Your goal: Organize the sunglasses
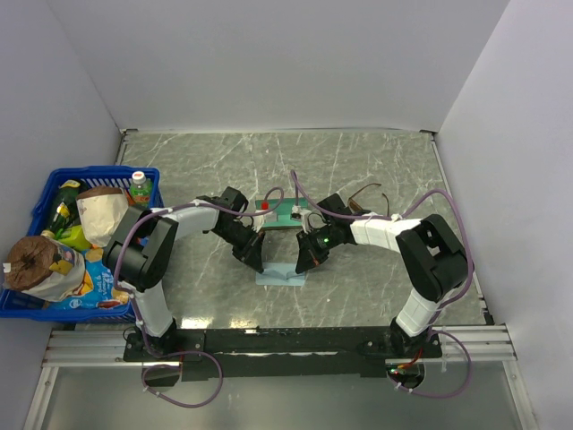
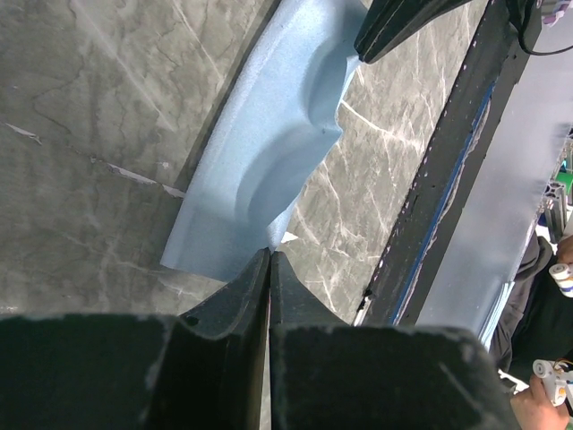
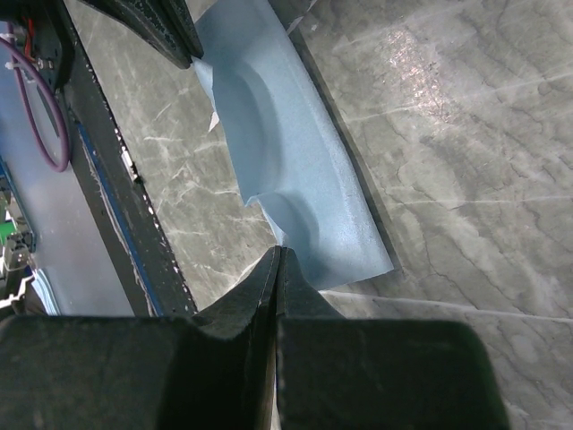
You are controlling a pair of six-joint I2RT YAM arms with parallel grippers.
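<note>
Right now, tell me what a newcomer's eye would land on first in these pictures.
The two arms meet at mid-table, the left gripper and the right gripper each pinched shut on an end of the light blue cloth. Next comes the blue basket crammed with groceries at the left edge. The sunglasses lie just beyond the right arm.

My claw [image 3: 278, 262] fills the bottom of the frame. Its two dark fingers are pressed together with no gap, and the tips pinch the near edge of the light blue cloth [image 3: 286, 143]. The cloth stretches from there toward the upper left, dented with soft folds, over the grey marbled surface [image 3: 466, 134]. At the top left the other claw [image 3: 157, 27] meets its far end. A black rail [image 3: 116, 197] slants down the left side, with a purple cable [image 3: 40, 116] beyond it.
</note>
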